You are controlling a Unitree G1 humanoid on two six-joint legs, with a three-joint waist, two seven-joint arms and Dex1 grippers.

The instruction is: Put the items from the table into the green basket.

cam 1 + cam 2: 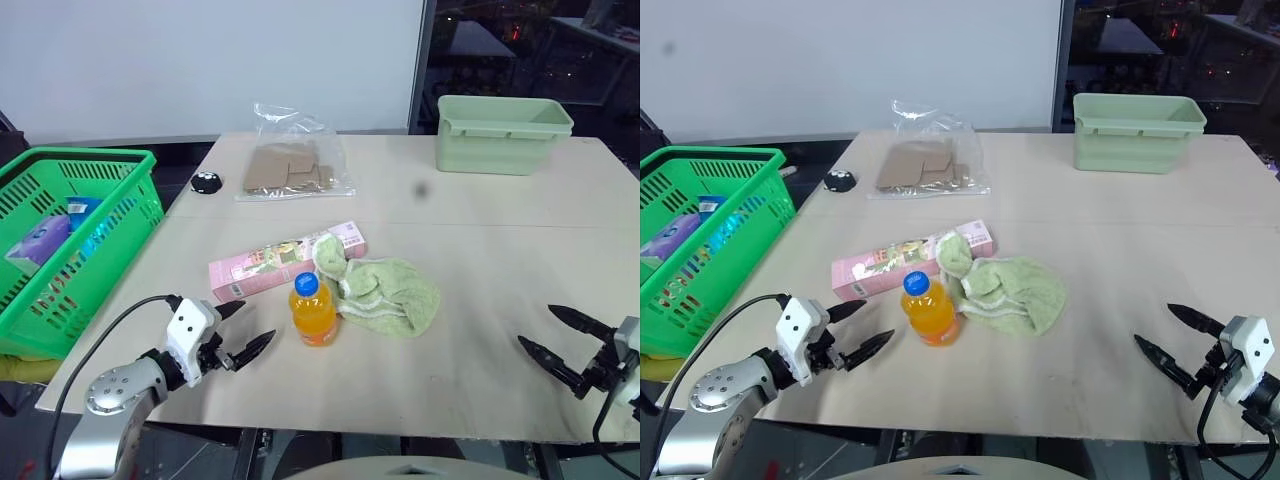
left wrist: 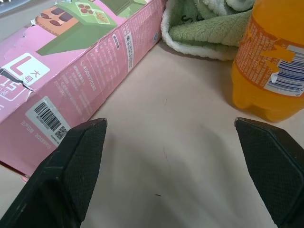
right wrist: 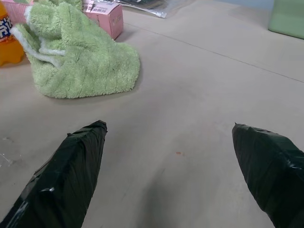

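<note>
Table (image 1: 470,300) with a light beige top is seen from the head camera, and the three loose items are gathered near its middle. A long pink carton (image 1: 285,262) lies flat at a slant; the orange bottle (image 1: 313,310) with a blue cap stands upright just nearer than it, and a pale green cloth (image 1: 385,292) is crumpled to the right, draped against the carton's right end. The green basket (image 1: 75,235) is placed at the left edge, with a few packets already inside. At the far side a clear bag (image 1: 292,165) of brown card pieces is laid, with a small black object (image 1: 206,182) to its left and a pale green tub (image 1: 500,132) at the far right. The left gripper (image 1: 236,340) is held spread wide and empty, just left of the bottle; the right gripper (image 1: 560,335) is likewise spread and empty, well apart from the cloth at the near right.

From the left wrist, the two fingers (image 2: 71,175) are seen parted over bare tabletop, with the carton's barcode end on one side and the bottle's base on the other.

From the right wrist, the fingers (image 3: 71,171) are parted over bare wood, the cloth lying beyond them.
</note>
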